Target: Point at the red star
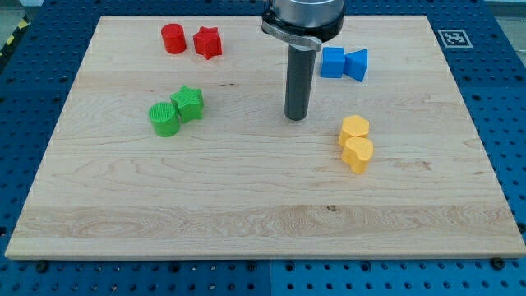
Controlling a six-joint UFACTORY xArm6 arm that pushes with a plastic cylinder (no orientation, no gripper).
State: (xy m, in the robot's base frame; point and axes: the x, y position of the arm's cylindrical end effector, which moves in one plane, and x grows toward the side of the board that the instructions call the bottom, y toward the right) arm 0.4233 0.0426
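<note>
Not there yet. Red star (208, 42) near bench (246, 222) top edge, view's upper left, just beside red cylinder (173, 39). My tip (297, 117) mid-board, well apart from star, touching nothing. No gripper fitted, nothing held. Remaining: slide up-left, stop short of star.

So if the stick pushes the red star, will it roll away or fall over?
Probably neither. The red star looks squat with a flat top, so it would likely slide. Its points may make it spin. The red cylinder sits just beside it and might get nudged. My tip is just right of the view's middle.
</note>
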